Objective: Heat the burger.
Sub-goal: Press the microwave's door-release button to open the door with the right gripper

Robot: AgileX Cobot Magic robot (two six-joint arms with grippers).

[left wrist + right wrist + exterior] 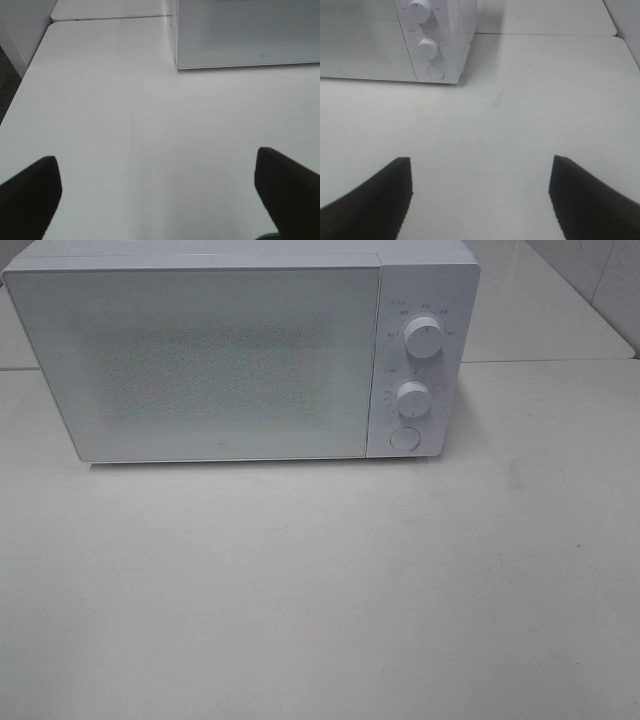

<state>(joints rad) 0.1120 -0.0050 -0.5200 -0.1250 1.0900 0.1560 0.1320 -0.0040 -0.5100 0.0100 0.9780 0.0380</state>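
A white microwave stands at the back of a broad white table, whose matte top shows faint scuffs and a few small marks in front of and to the right of the microwave. Behind the microwave a second white table butts against the first, a thin dark seam running between them. Beyond that table, to the right of the microwave, is a pale tiled surface with grey joints. Off the table edge left of the microwave lies dark floor, beside a white panel. The light is soft and even, with only a slim shadow under the microwave's front.
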